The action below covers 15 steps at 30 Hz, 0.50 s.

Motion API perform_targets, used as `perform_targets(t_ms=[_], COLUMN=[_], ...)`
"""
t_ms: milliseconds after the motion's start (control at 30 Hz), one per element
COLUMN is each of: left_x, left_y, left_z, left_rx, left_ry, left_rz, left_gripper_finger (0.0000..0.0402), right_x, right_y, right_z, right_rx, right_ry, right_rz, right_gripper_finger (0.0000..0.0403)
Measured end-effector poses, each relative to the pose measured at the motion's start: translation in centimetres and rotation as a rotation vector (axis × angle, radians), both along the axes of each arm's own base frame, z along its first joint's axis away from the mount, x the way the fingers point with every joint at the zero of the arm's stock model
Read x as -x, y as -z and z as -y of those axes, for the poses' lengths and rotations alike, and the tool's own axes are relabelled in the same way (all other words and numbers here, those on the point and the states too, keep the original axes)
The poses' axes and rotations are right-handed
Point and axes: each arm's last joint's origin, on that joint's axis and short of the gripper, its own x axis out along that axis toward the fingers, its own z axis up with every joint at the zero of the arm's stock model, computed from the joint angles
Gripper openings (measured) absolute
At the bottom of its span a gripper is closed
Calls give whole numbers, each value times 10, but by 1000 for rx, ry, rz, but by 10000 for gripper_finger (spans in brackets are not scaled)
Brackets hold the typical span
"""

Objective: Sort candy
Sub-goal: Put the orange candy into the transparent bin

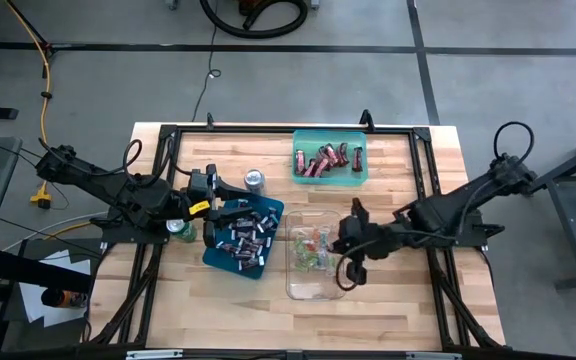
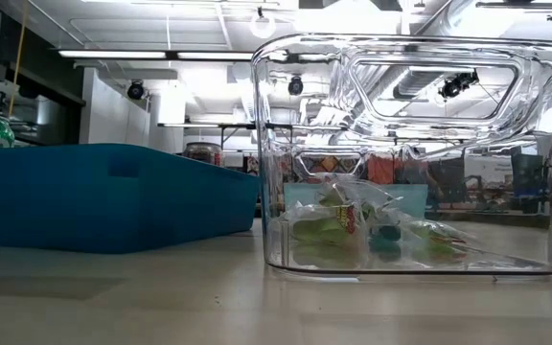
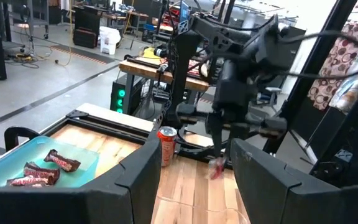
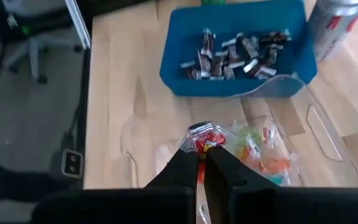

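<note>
The right gripper (image 4: 201, 163) is pinched tight on a red-wrapped candy (image 4: 205, 138) over the clear plastic bin (image 1: 302, 287), where crinkly green-and-red pieces (image 2: 338, 228) lie. Just beside it, the blue tray (image 4: 173, 71) holds dark mini bars (image 4: 235, 55). The left gripper (image 1: 208, 208) hangs open over that tray; only its wrist view shows a red can (image 3: 166, 145)

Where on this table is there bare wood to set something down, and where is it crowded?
Bare wood lies in front of the blue bin and clear container, and right of the teal tray. The middle is crowded: both bins, two cans, the left tool and right tool.
</note>
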Motion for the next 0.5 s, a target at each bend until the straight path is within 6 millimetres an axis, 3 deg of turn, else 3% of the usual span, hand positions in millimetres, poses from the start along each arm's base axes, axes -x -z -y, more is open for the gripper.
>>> perform_targets(t_ms=[233,500], left_x=[0,0], left_y=[0,0], left_z=[0,0], left_rx=[1,50], left_ry=[1,3], left_rz=[1,6], left_gripper_finger=[178,178], right_x=[-39,-85], right_y=[1,59], right_z=[30,25], right_rx=[-31,49], right_ry=[-43,-170], right_rz=[-47,-238], right_gripper_finger=[1,1])
